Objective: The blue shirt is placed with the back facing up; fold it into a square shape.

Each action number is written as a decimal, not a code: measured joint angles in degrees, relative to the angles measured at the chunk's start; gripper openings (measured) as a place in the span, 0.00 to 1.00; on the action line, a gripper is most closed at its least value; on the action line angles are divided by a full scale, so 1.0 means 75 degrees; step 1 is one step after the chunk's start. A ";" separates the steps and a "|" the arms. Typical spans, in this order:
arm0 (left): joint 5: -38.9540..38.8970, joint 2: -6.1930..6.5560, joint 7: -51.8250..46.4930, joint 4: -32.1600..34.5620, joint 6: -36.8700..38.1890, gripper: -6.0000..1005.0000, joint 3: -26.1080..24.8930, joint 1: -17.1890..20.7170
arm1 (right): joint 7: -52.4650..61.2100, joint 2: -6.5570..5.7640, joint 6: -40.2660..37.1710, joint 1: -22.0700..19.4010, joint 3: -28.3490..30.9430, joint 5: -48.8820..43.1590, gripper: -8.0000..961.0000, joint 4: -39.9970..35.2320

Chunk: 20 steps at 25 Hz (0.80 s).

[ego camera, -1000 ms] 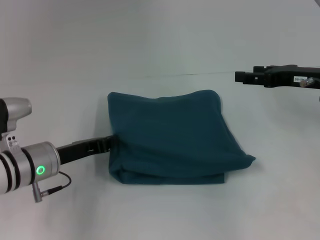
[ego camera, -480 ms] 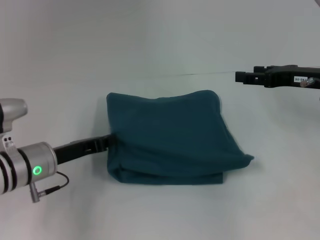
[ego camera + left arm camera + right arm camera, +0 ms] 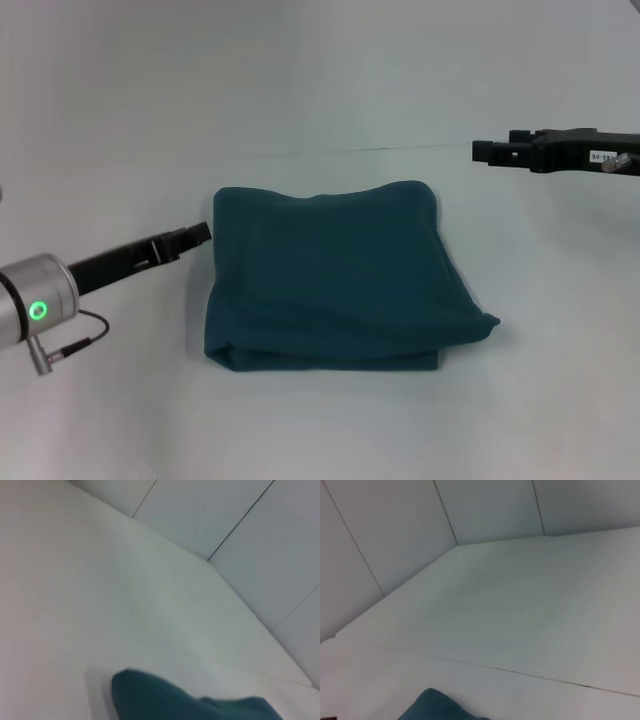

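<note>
As viewed from the head camera, found the left gripper (image 3: 195,236) low at the left, its tip just beside the upper left edge of the blue shirt (image 3: 335,275) and apart from the cloth. Could not tell whether spread or pressed together. Held nothing. Found the shirt itself at the middle of the white table (image 3: 320,430), folded into a rough square of several layers, plain side up, with the near right corner jutting out past the rest. Saw a small corner of the same teal cloth in each wrist view. Farther right, met the right gripper (image 3: 482,152), raised and well apart from the shirt, pointing left; jaws open.
</note>
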 joint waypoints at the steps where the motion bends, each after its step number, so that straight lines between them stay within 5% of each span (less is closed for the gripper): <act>1: -0.0024 0.0001 0.0000 0.0045 -0.0011 0.30 -0.0006 -0.0010 | 0.0000 -0.0005 0.0001 0.0000 0.0007 0.0000 0.82 0.0000; 11: -0.1128 0.0011 0.0958 0.0410 0.0531 0.61 0.0007 -0.0469 | -0.0002 -0.0049 -0.0274 -0.0139 0.0404 0.0059 0.83 -0.0044; 20: -0.1564 -0.0048 0.1997 0.0357 0.1659 0.83 0.0200 -0.0684 | -0.0989 0.0039 -0.1196 -0.0524 0.0765 0.0675 0.96 -0.0064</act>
